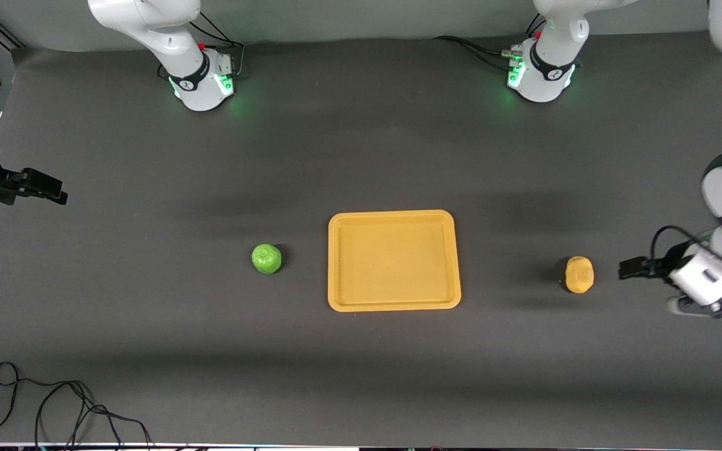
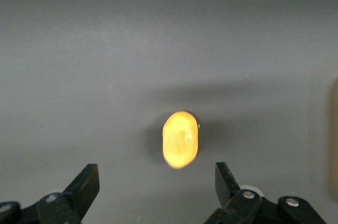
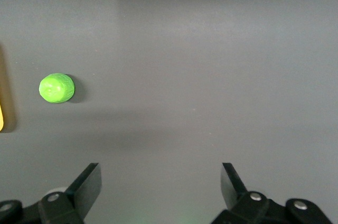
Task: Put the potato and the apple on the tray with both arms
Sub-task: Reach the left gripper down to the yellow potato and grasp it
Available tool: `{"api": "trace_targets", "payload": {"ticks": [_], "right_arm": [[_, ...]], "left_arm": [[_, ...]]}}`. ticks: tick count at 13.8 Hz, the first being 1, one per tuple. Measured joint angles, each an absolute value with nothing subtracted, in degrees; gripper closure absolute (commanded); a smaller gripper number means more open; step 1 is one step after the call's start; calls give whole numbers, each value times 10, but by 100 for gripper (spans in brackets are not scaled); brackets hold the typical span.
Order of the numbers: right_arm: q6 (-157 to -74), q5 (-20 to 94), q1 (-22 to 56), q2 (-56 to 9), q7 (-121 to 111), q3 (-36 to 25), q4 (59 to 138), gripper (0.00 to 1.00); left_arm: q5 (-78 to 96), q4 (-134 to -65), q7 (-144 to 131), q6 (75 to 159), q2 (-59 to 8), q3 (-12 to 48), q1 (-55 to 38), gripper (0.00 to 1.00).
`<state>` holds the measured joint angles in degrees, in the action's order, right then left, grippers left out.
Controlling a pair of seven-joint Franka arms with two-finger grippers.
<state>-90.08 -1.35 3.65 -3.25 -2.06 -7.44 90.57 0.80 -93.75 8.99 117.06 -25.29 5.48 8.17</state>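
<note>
The orange-yellow tray lies in the middle of the table with nothing on it. The green apple sits on the table beside the tray, toward the right arm's end. The yellow-orange potato sits toward the left arm's end. My left gripper is open and empty, raised beside the potato at the table's end. In the left wrist view the potato lies just ahead of the open left gripper. My right gripper is open and empty, well away from the apple.
The table has a dark grey cover. A loose black cable lies near the front edge at the right arm's end. The two arm bases stand along the back. A strip of the tray's rim shows in the left wrist view.
</note>
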Motion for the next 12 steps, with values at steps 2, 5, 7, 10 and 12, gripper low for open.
{"api": "trace_targets", "payload": {"ticks": [2, 5, 7, 10, 12], "right_arm": [[-901, -13, 37, -33, -21, -74, 906, 0], [-901, -13, 37, -34, -21, -74, 906, 0], [-901, -13, 37, -35, -21, -74, 907, 0], [-902, -13, 37, -37, -26, -74, 907, 0], [-902, -13, 37, -37, -46, -74, 907, 0]], "left_arm": [[8, -958, 90, 1197, -276, 58, 78, 6], [8, -989, 92, 1225, -306, 58, 77, 15], [8, -1000, 97, 1248, -334, 58, 77, 16], [8, -1008, 109, 1269, -365, 58, 77, 49], [8, -1007, 112, 1268, -366, 58, 77, 63]]}}
